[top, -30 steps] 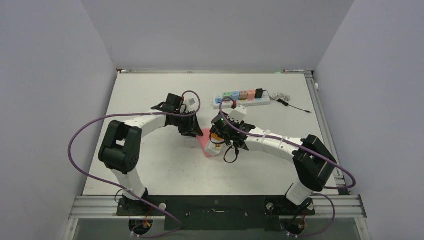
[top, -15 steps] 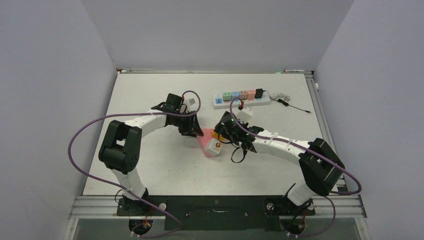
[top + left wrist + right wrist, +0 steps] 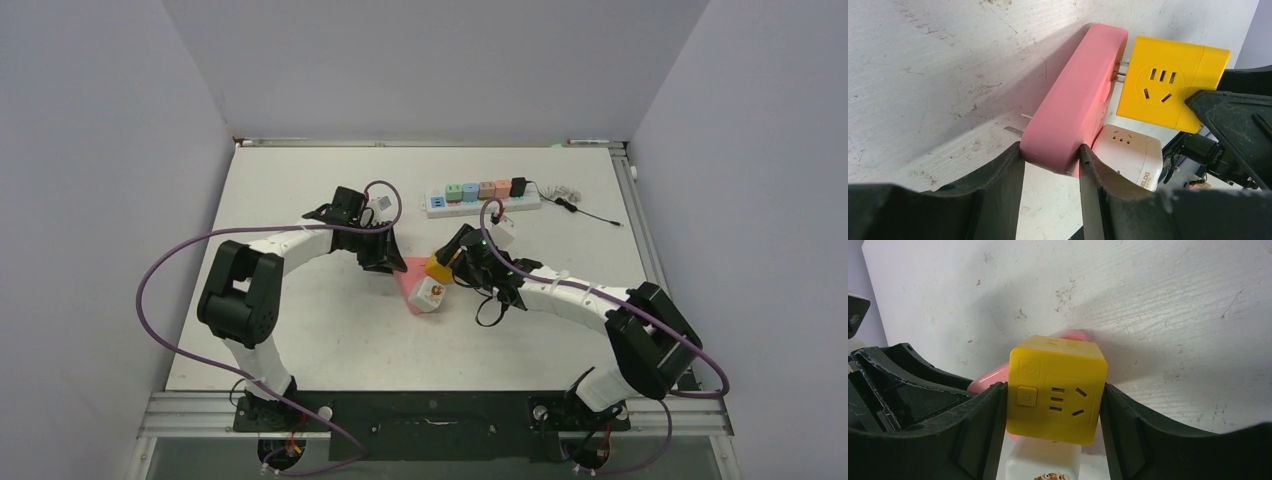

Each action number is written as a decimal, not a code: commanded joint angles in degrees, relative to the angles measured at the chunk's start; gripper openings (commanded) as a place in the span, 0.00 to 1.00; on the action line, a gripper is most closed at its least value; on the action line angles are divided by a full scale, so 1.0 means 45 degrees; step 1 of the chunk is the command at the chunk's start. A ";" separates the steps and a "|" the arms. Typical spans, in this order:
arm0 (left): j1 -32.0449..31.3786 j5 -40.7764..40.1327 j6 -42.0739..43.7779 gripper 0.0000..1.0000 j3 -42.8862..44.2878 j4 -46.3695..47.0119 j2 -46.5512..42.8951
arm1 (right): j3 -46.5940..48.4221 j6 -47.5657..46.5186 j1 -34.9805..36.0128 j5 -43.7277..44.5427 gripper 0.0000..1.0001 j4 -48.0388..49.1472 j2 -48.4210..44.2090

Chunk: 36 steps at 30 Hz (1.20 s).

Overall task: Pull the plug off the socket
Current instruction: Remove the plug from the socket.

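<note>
The right tool point(image 3: 452, 265), clenched on the yellow plug point(image 3: 1163, 85), draws back to the right across the surface point(image 3: 300, 190). A second ago the wrist sat over the pink socket point(image 3: 1073, 105) and hid the plug from the overhead camera. The yellow cube now shows in the open between that tool and the socket.

The left tool point(image 3: 1050, 150) has not shifted in that time. Its two fingers grasp the near end of the pink socket, which stands on edge near the middle of the surface, and brace it against the pull.

The left wrist camera shows the result. A gap has opened between the yellow plug and the socket's face, and bare metal prongs point(image 3: 1120, 64) span it. Their tips seem to reach into the pink body, though whether they are truly free cannot be told from these views. The right wrist camera shows the cube held squarely between both fingers, with the pink socket just behind it.

A white plug point(image 3: 1128, 150) sits against the same face of the socket, below the yellow one, untouched. A separate power strip point(image 3: 480, 195) with coloured cubes lies well apart at the back of the surface.

The task looks nearly done. A little more travel along the same straight line should clear the prongs, provided the left hold does not slip.
</note>
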 commanded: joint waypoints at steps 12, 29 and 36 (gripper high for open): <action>0.0558 -0.1689 0.0774 0.00 0.0117 -0.0435 -0.0092 | 0.0051 -0.0077 0.0147 0.1174 0.05 -0.1501 -0.0342; 0.0559 -0.1757 0.0783 0.00 0.0096 -0.0432 -0.0203 | 0.1146 0.2201 0.3176 0.4444 0.05 -0.3544 -0.0219; 0.0559 -0.1795 0.0794 0.00 0.0097 -0.0447 -0.0137 | 0.1237 0.2170 0.3216 0.4434 0.05 -0.3501 -0.0138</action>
